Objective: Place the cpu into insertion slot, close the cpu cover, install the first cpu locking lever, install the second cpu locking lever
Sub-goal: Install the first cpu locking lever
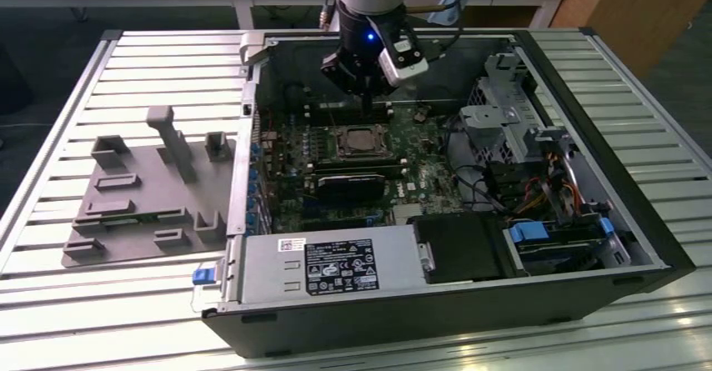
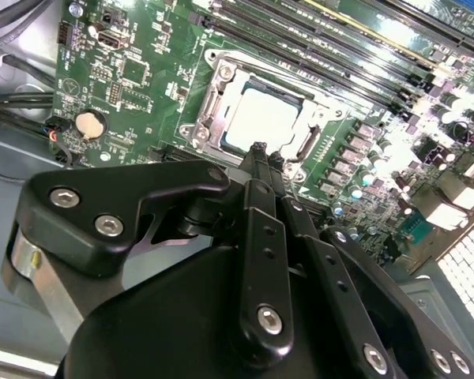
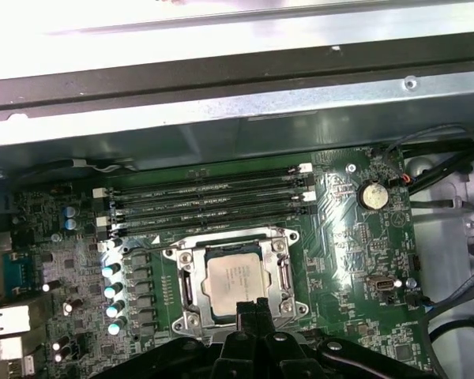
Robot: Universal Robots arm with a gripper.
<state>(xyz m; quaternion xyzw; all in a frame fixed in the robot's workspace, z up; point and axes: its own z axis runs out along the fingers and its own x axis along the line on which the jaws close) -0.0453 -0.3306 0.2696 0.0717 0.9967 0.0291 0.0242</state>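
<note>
cpu [image 3: 235,278]: seated in its socket [image 3: 191,320], the cpu cover [image 3: 284,272] framing it.
gripper [image 3: 251,304]: I read it narrow, empty — tips by the socket's edge.
handling: light, stiff, fragile, I judge — edges only.

No readable text (power-supply label [image 1: 339,267] too small)

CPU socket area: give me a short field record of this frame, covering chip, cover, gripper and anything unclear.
cpu: seated in the socket, silvery top up
cpu cover: lying flat, framing the chip
gripper: fingers together, tips at the socket's edge beside the cover; contact cannot be told
held: nothing visible
locking levers: state cannot be told
surroundings: open computer case on a slatted table; grey fixture plate at the exterior view's left
</note>
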